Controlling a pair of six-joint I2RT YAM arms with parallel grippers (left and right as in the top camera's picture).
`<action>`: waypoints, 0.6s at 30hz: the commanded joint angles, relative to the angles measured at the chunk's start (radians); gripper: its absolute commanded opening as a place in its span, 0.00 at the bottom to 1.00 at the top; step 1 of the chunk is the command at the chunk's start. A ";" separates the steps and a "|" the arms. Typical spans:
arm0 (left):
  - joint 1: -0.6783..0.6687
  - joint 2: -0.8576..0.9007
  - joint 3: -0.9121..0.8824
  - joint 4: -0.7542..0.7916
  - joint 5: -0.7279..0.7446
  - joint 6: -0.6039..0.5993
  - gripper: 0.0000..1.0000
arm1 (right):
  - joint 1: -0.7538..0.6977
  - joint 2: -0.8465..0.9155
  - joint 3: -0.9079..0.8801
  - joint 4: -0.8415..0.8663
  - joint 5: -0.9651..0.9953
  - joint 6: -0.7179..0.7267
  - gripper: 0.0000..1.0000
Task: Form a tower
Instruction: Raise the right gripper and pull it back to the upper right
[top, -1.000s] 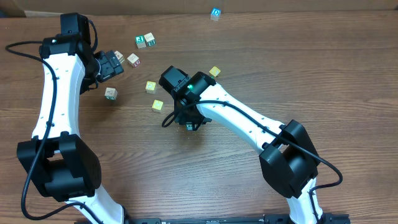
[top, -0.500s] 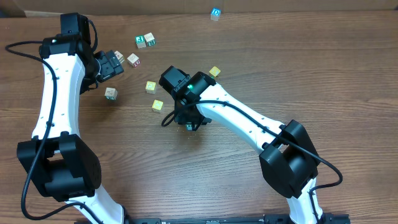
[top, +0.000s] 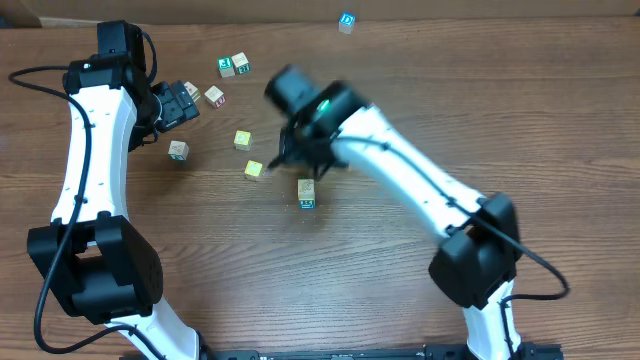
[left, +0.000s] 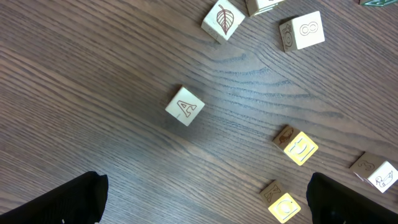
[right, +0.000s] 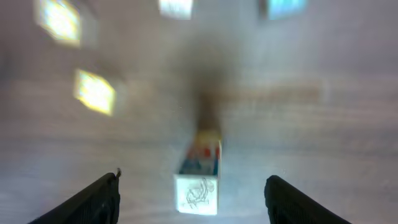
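Looking down from overhead, the tower (top: 306, 192) stands by itself near the middle of the tabletop (top: 520, 100). It is a narrow stack with a teal cube at its foot and a pale one on top. The right pincer (top: 300, 152) is just beside it and not touching, too smeared by blur here to read its jaws. A loose yellow cube (top: 253, 169) lies near the stack. The left pincer (top: 178, 104) hangs well apart among other loose cubes (top: 214, 96), probably to keep out of the stacking arm's way.

In the left wrist view, the left pincer (left: 208, 190) has its fingers spread wide with a yellow cube on the table below showing between them. A cube marked A (left: 185, 106) lies ahead and a yellow printed cube (left: 300, 148) further off; neither is touched. The tower is not in this view.

In the right wrist view, the right pincer (right: 191, 180) stands apart, both fingers well clear of the tower (right: 199, 186), which rises free between them. Its top face is white with a small drawing. The side below shows red, blue and yellow patches, all soft with blur. Judging by that gap, the stack carries its own weight, and it looks straight rather than leaning.
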 joint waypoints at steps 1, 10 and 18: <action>-0.001 -0.022 0.018 0.001 0.005 0.015 1.00 | -0.091 -0.011 0.106 0.000 0.029 -0.057 0.70; -0.001 -0.022 0.018 0.001 0.005 0.015 0.99 | -0.269 0.055 0.100 0.108 0.004 -0.079 0.62; -0.001 -0.022 0.018 0.001 0.005 0.015 1.00 | -0.257 0.217 0.100 0.189 0.005 -0.079 0.62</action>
